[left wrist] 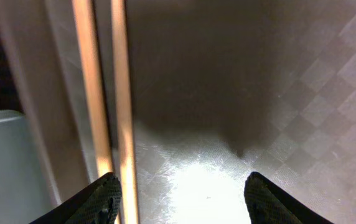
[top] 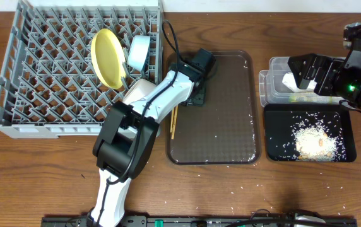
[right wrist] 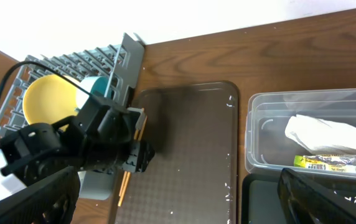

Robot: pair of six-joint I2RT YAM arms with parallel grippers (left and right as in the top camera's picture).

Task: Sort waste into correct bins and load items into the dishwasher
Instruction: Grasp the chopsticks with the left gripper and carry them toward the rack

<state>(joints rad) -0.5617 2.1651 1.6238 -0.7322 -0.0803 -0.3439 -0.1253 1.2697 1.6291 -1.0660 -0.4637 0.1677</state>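
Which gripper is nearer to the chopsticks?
Left. The left gripper hangs open over the brown tray, with the chopsticks just beside one finger. The right gripper is far off to the right, above the clear tub.

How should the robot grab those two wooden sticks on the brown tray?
Pinch both chopsticks together across their thin sides, near the middle, coming straight down from above. They lie flat, side by side along the brown tray's edge beside the dish rack, so the left gripper's open jaws should straddle the pair.
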